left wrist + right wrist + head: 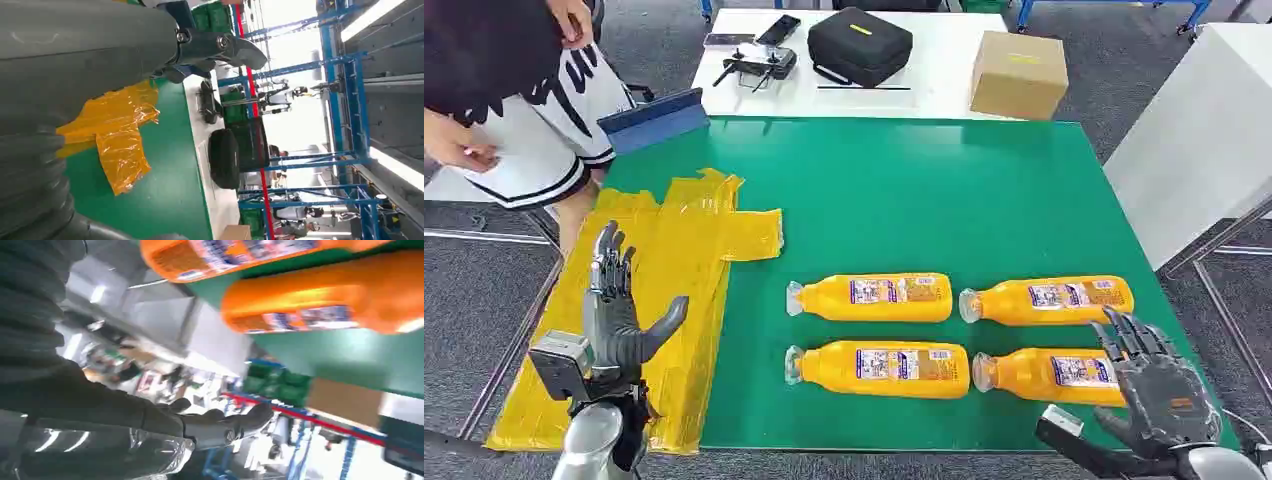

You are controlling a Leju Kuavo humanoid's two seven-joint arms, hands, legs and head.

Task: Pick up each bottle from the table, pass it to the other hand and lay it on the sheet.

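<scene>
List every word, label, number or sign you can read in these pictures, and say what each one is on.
None can be read.
Four orange plastic bottles: white and blue printed labels, text too small in the head view, blurred in the right wrist view.
Black zipped case: small yellow tag, unreadable.
Brown cardboard box: faint yellowish mark, unreadable.
Person's white shorts: black marks, no legible letters.

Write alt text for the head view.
Four orange bottles lie on their sides in two rows on a green table, none yet on the yellow sheet. The left hand hovers open over the sheet; the right hand hangs open by the nearest right bottle.
</scene>
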